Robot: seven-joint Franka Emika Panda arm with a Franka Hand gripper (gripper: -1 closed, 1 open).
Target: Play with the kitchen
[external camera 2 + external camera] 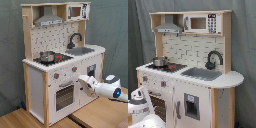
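The toy kitchen [193, 95] [37, 85] is white and light wood, with a grey hood [170, 26] [49, 20] and a small microwave [202, 23] [75, 11] on top. A pot [159, 61] [47, 56] stands on the stovetop, left of the sink [203, 74] [81, 51] and the black faucet [214, 58] [75, 39]. In the second exterior view my gripper [84, 83] hangs right in front of the kitchen's front panel. It is below the knobs [73, 69], at the right edge of the oven door [65, 95]. In the first exterior view only the white arm [139, 104] shows, low on the first exterior view's left.
The kitchen stands on a wooden tabletop [95, 115] against a grey curtain [244, 45]. A rounded white side counter [230, 79] juts out beside the sink. The arm's white body [111, 91] reaches in from the second exterior view's right.
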